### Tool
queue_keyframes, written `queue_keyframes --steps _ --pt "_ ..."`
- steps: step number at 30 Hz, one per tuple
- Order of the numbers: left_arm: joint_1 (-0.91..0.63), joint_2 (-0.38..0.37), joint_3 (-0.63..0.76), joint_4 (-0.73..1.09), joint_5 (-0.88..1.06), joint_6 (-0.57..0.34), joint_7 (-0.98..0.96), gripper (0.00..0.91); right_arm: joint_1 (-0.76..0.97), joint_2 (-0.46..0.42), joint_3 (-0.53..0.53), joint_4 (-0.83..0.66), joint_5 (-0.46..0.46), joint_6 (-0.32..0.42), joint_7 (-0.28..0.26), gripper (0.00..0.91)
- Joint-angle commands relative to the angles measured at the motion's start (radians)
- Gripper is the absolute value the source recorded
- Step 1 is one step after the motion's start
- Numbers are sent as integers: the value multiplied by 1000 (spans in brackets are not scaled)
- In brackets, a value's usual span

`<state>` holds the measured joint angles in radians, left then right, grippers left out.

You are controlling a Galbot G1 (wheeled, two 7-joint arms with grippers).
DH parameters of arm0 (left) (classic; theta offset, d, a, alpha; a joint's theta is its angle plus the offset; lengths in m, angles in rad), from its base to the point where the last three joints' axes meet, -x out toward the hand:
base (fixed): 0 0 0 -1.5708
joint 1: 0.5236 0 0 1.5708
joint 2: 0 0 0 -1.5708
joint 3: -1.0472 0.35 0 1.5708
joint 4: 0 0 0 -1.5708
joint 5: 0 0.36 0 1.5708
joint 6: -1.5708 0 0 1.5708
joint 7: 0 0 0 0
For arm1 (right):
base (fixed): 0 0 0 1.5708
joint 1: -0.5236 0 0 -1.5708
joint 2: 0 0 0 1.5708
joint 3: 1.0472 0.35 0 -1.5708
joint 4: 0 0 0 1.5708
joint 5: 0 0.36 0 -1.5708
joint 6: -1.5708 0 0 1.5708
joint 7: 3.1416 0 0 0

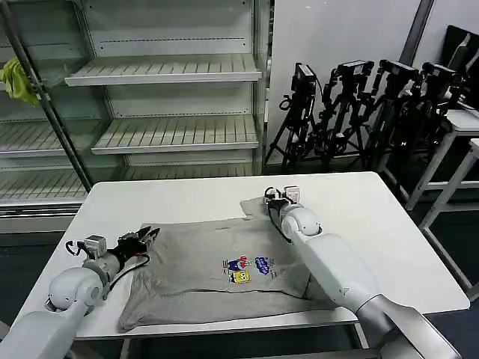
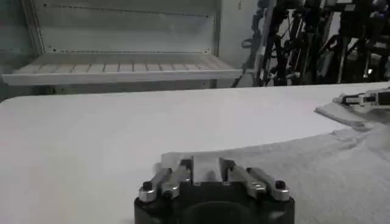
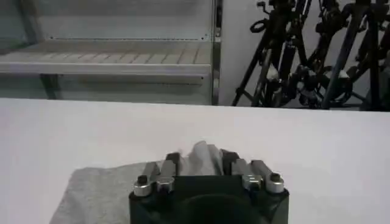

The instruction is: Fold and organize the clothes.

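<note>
Light grey knit, a short-sleeved shirt (image 1: pixel 217 273) lies spread across the near half of the white tabletop (image 1: pixel 374 224), its hem side along the near edge and a small multicoloured print (image 1: pixel 249 269) facing up near the middle of the cloth. One sleeve reaches toward the tabletop's centre, the other toward its left edge.

The right gripper (image 1: pixel 278 200) sits at the tip of the sleeve that points to the centre, low over the tabletop. In the right wrist view its fingers (image 3: pixel 172 163) are closed on a raised pinch of grey fabric (image 3: pixel 201 159), with the sleeve spreading flat beneath.

The left gripper (image 1: pixel 144 241) is at the shirt's left sleeve, near the left edge of the tabletop. In the left wrist view the gripper (image 2: pixel 206 170) has its fingers drawn close together at the border of the cloth, with a small empty gap between them; it is poised above the sleeve's edge. The same view shows the right gripper (image 2: pixel 356 100) farther off, holding the other sleeve's tip.

Behind the table stand bare metal shelves (image 1: pixel 168 71), and a yellow-green rag (image 1: pixel 19 78) hangs on the rack at the far left. Black camera tripods (image 1: pixel 359 105) stand grouped to the right.
</note>
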<state>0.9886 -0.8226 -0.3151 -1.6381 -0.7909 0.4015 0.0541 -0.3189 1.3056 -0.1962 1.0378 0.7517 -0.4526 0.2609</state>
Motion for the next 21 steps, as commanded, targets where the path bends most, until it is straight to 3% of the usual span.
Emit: queue_keyframes --steps 1,14,15,16,18,21 --pt "2 -1 0 0 5 -4 2 60 -7 1 -4 10 -11 2 -2 0" --pt "-9 -2 3 12 20 -24 9 60 -12 -6 -6 24 -31 15 -6 0" --pt "-10 -1 2 13 25 -24 9 111 -12 -6 -5 24 -31 15 -7 0" --pt "-11 0 -2 14 30 -25 10 534 -12 -7 -5 24 -33 15 -7 0" --pt "-12 1 -11 18 74 -36 19 907 -13 -7 -4 22 -36 17 -8 0" --pt "-13 8 -13 22 102 -42 19 907 -16 -7 -4 20 -43 21 -10 0"
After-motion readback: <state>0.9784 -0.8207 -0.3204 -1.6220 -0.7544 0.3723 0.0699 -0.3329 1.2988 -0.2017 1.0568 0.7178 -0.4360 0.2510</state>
